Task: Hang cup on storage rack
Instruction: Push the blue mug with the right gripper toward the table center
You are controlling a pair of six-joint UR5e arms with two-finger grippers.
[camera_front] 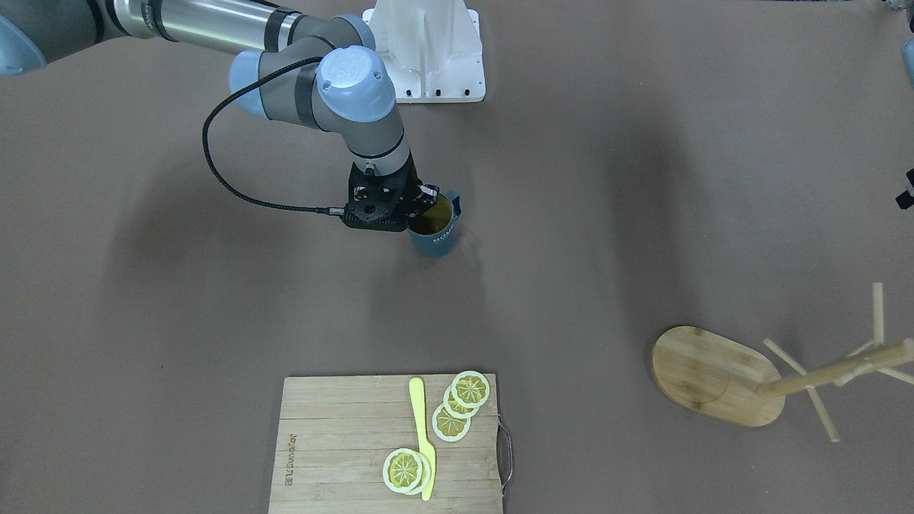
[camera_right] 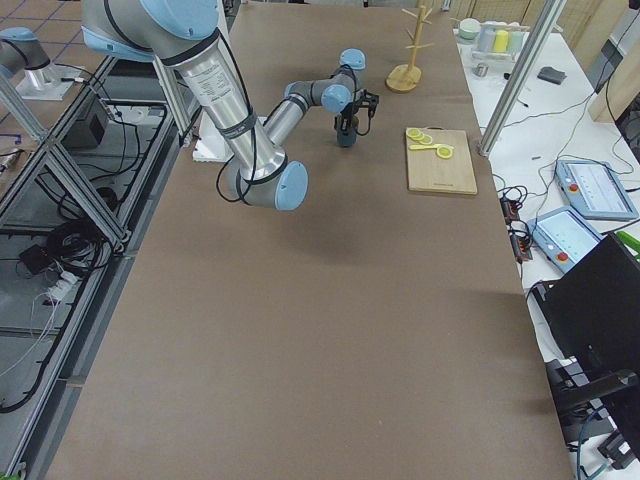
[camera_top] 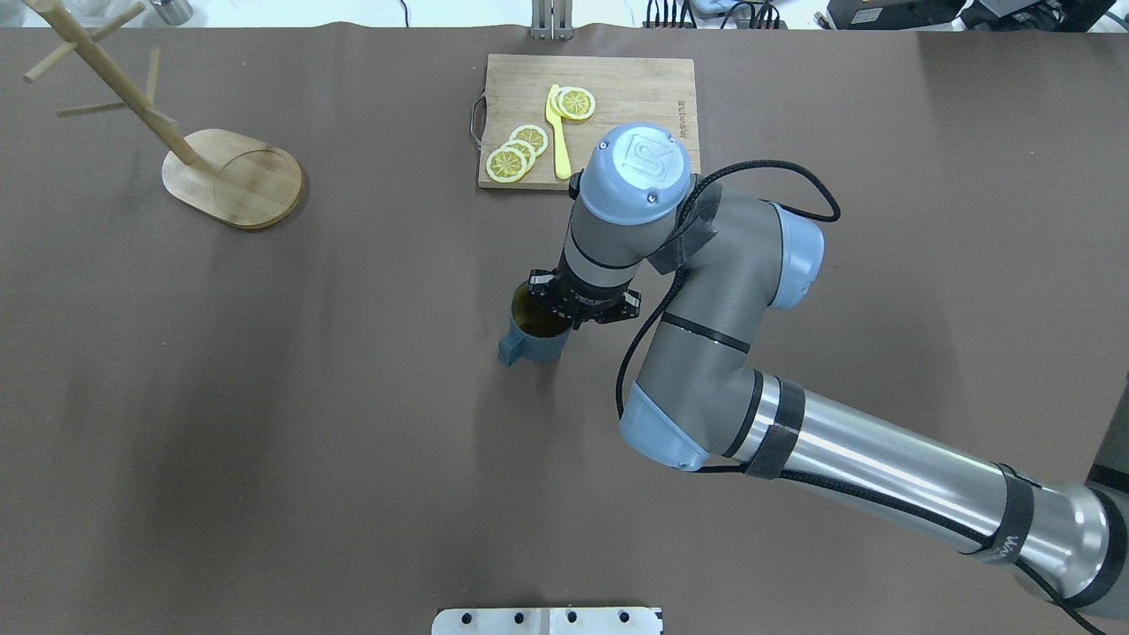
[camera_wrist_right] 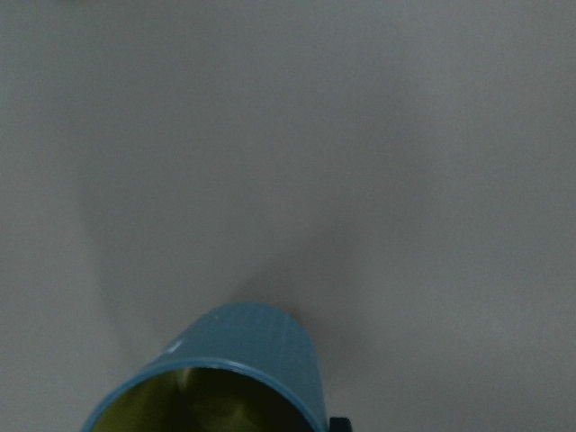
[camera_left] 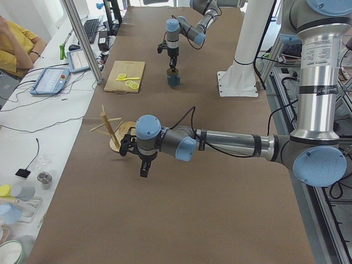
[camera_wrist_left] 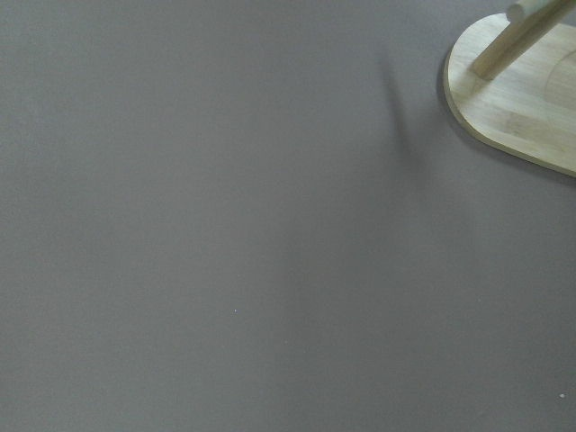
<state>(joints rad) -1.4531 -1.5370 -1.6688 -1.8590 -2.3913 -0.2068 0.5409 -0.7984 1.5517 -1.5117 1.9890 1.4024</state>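
The dark teal cup (camera_front: 433,234) stands upright near the table's middle, yellow-olive inside, handle toward the robot's left; it also shows in the overhead view (camera_top: 532,339) and the right wrist view (camera_wrist_right: 238,360). My right gripper (camera_front: 423,202) points down at the cup's rim, fingers close together astride the wall, shut on it. The bamboo storage rack (camera_front: 714,375) stands far off on the robot's left, with nothing on its pegs (camera_top: 234,176). My left gripper (camera_left: 144,169) hovers above the table beside the rack; it is wide open. The left wrist view shows the rack's base (camera_wrist_left: 526,103).
A wooden cutting board (camera_front: 335,442) with lemon slices (camera_front: 460,403) and a yellow knife (camera_front: 423,435) lies at the table's far edge, beyond the cup. A white arm mount (camera_front: 428,50) stands at the robot's side. Brown table runs between cup and rack.
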